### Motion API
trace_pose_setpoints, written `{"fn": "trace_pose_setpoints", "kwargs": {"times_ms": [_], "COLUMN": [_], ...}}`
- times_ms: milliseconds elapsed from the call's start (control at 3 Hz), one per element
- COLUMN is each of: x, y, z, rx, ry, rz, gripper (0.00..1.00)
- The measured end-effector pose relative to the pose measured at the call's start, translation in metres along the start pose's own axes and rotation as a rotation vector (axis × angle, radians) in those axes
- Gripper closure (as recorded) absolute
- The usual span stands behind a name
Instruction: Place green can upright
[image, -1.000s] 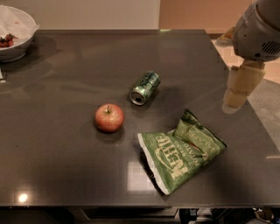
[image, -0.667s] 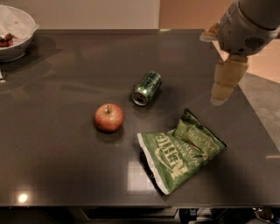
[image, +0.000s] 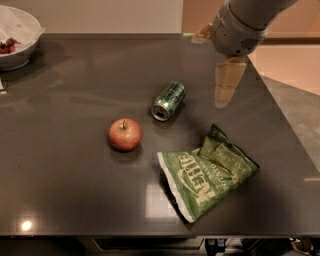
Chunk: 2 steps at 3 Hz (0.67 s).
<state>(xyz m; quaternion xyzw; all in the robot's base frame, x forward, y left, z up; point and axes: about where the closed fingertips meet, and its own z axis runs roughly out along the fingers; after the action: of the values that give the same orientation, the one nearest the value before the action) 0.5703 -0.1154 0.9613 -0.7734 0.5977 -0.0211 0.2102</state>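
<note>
My gripper (image: 223, 100), pale cream at the end of the grey arm, hangs in the upper right of the frame. It's over the tabletop, right of the can & not touching it. It's set fully open. It holds nothing.

Biggest thing: the dark grey glossy table (image: 75, 200), filling nearly the whole frame. Everything sits on it.

Next, the flat crumpled green chip bag (image: 207, 172), lower right. It lies flat, near the can but apart from it. Not my target, tho it narrows the approach from that side.

White round bowl (image: 17, 55), upper left corner, partly cut off, w/ something red inside. Well apart from the rest, so no issue.

Red round apple (image: 125, 135), left of centre, stem up, near the can's lower left.

Then the task's thing: the small metallic green can (image: 168, 101), about mid-frame, a bit above centre. It's lying on its side, silver end pointing lower left toward the apple, body running up & right. Being round it could roll if nudged.

My read: job not begun. I'm moving in from the side prob. as a pre-grasp approach. Next I'd need to come down across the can's body, grip it, tip it onto one end & let go somewhere w/ room, away from apple & bag.
</note>
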Motion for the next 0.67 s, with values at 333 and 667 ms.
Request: {"fn": "trace_pose_setpoints", "kwargs": {"times_ms": [333, 667], "x": [-0.019, -0.038], "y": [-0.017, -0.026], "z": [0.027, 0.059], "rx": [-0.042, -0.090], "ry": [-0.023, -0.020], "rz": [-0.116, -0.243], "gripper": [0.00, 0.00]}}
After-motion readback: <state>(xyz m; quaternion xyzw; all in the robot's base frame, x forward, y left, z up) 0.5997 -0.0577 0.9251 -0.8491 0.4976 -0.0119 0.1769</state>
